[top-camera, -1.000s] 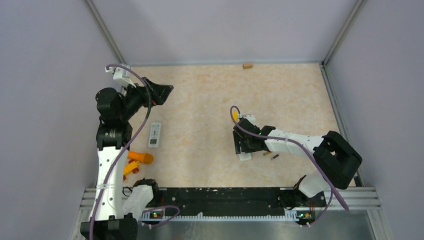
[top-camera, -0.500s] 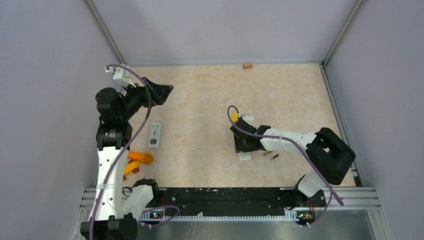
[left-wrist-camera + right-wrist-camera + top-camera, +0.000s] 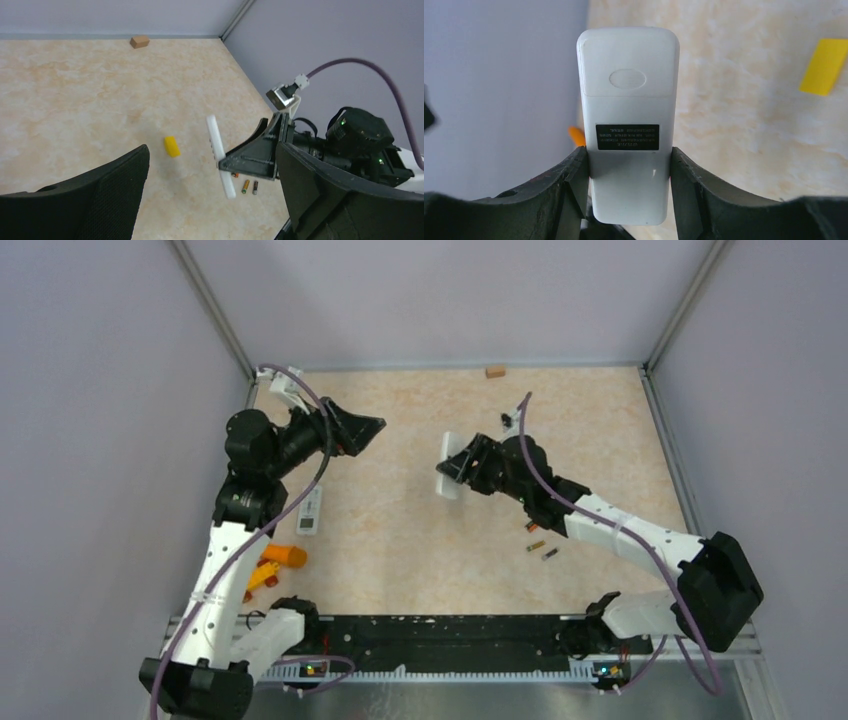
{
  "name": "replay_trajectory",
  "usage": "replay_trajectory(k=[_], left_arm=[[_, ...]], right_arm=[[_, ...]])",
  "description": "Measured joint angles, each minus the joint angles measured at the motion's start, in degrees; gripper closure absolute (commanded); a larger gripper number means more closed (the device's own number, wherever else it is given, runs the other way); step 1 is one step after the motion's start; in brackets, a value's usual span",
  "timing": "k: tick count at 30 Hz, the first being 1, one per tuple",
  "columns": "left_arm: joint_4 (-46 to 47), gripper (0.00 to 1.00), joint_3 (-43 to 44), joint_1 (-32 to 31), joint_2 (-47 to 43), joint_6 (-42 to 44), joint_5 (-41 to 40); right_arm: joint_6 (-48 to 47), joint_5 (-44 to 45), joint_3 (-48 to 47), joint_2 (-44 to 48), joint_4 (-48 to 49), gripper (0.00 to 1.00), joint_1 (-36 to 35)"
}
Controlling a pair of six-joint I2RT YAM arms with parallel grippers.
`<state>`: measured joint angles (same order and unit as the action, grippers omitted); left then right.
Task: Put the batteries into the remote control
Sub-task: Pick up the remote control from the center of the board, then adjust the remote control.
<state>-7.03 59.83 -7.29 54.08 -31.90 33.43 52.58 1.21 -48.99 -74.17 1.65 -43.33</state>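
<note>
The right pincer (image 3: pixel 626 156) is clamping the remote (image 3: pixel 628 75) aloft, the left pincer (image 3: pixel 362 428) is gaping, and the batteries (image 3: pixel 537 544) are lying unloaded below the remote.

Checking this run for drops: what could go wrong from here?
The right fingers grip the remote only around its middle, up off the table, so it could tilt or slip out. The left fingers stand wide open nearby; a hand-over could knock it loose. The batteries lie loose on the table, so a falling remote could scatter them.
</note>
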Motion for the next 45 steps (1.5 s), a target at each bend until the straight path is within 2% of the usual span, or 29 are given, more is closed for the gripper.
replay_trajectory(k=[5, 9, 15, 21, 25, 30, 37, 40, 42, 44, 45], left_arm=[[5.92, 0.01, -3.45, -6.82, 0.85, 0.74, -4.04], [10.08, 0.02, -6.32, -11.50, 2.10, 3.15, -6.01], [14.56, 0.07, -6.78, -19.02, 4.55, 8.83, -7.85], [18.64, 0.28, -6.78, -24.92, 7.78, 13.84, -12.04], [19.89, 0.37, -6.78, -28.26, 10.21, 16.57, -15.65], [21.18, 0.49, -6.78, -29.66, 11.30, 17.16, -19.28], [24.79, 0.57, -6.64, -30.62, 14.49, 16.28, -21.44], [24.96, 0.69, -6.51, -30.84, 16.44, 15.23, -21.46], [25.05, 0.86, -6.34, -30.99, 17.20, 14.86, -21.94], [25.16, 1.00, -6.23, -30.82, 17.68, 15.13, -22.75], [25.22, 1.00, -6.16, -30.71, 17.81, 15.10, -22.62]], right_arm=[[14.34, -2.29, -0.26, 0.87, 8.48, 0.62, 4.44], [24.09, -2.32, -0.28, 0.87, 12.13, 0.61, 5.14], [33.83, -2.14, -0.66, 0.87, 17.29, 0.61, 5.22], [39.12, -1.88, -2.58, 0.87, 17.59, 0.62, 5.27], [41.03, -0.15, -3.21, 0.92, 16.48, 0.62, 5.27], [41.94, 1.66, -3.28, 0.96, 14.64, 0.62, 5.27], [42.29, 2.14, -3.87, 0.96, 13.27, 0.62, 5.27], [42.51, 2.40, -4.04, 0.96, 13.18, 0.62, 5.27], [42.49, 2.80, -4.04, 0.94, 12.22, 0.55, 5.40], [42.53, 2.86, -4.09, 0.94, 11.67, 0.42, 5.77], [42.47, 2.86, -4.11, 0.85, 11.65, 0.34, 5.92]])
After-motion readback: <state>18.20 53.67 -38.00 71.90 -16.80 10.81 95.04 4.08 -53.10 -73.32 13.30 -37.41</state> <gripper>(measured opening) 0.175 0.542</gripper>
